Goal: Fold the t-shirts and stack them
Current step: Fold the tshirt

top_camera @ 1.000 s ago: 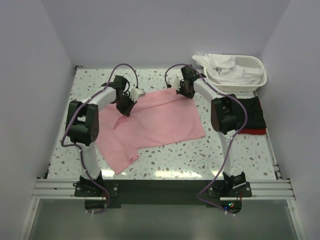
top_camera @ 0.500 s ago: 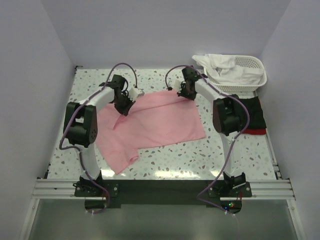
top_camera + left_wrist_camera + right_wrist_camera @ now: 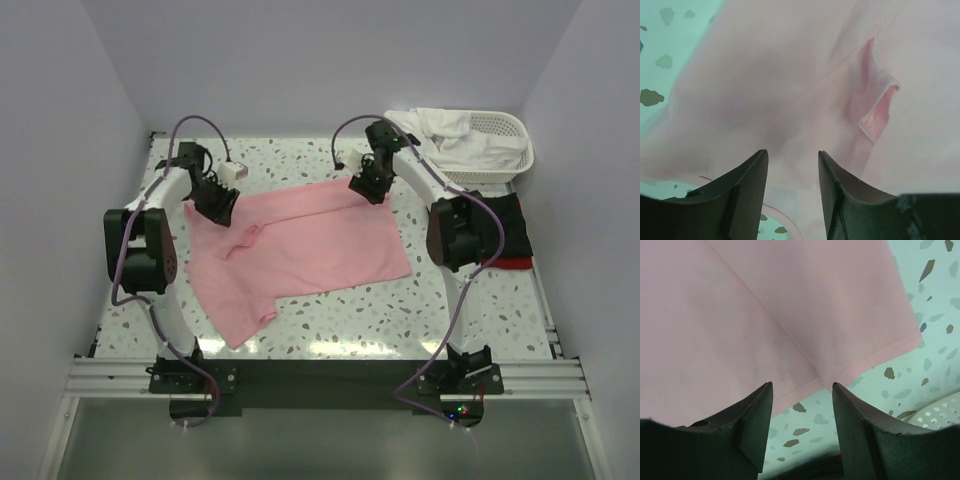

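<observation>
My left fingers (image 3: 747, 190) apart, empty, over the pink t-shirt (image 3: 310, 245) near its collar. My right fingers (image 3: 752, 425) apart, empty, over its far hem. Shirt spread on desk (image 3: 450, 300).

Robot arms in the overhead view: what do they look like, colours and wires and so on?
Both the left arm and right arm have white tubular links, bulky black joints, and a looping purple cable. Each ends in two dark, wedge-shaped fingers.
</observation>
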### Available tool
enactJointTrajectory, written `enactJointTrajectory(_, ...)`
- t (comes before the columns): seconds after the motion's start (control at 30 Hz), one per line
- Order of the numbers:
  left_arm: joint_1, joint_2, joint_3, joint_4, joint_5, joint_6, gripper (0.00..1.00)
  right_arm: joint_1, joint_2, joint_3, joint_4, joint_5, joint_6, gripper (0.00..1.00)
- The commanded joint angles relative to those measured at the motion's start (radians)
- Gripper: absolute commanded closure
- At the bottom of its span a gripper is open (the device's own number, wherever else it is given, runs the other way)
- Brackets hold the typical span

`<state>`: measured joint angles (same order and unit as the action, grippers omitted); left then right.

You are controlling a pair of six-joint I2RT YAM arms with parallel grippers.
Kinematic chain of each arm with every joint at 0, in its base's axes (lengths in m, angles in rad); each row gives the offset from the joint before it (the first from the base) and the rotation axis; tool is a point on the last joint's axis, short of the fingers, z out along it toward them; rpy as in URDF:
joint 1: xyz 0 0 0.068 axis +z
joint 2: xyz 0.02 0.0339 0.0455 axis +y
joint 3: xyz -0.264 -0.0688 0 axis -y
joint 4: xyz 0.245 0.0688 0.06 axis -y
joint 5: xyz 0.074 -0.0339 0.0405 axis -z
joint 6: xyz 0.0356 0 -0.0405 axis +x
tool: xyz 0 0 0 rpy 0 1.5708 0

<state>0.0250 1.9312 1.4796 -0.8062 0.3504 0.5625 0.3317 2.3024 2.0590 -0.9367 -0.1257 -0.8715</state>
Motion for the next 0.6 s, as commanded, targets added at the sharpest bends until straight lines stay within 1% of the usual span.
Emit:
enactJointTrajectory(0.0,0.004,0.004,-0.03,0.022,-0.046,-0.045,0.51,-0.002,-0.005,0.075,-0.039,-0.029,0.1,0.46)
enactJointTrajectory(0.13,0.006,0.061,-0.022,0.051,-0.106,-0.078,0.54,0.0,0.043,0.056,-0.017,0.011,0.15,0.49)
enactJointTrajectory(0.3,0.006,0.153,0.036,0.081,-0.152,-0.096,0.57,0.0,0.042,-0.048,0.053,0.08,0.178,0.51)
enactJointTrajectory(0.37,0.006,0.198,0.097,0.088,-0.177,-0.095,0.58,0.0,0.054,-0.062,0.078,0.1,0.19,0.52)
enactJointTrajectory(0.4,0.007,0.248,0.128,0.084,-0.182,-0.096,0.58,0.001,0.064,-0.059,0.082,0.118,0.193,0.52)
enactJointTrajectory(0.43,0.007,0.27,0.189,0.076,-0.183,-0.098,0.58,0.001,0.072,-0.053,0.091,0.124,0.201,0.52)
enactJointTrajectory(0.57,0.007,0.356,0.327,0.065,-0.173,-0.101,0.58,0.001,0.138,0.05,0.104,0.175,0.233,0.51)
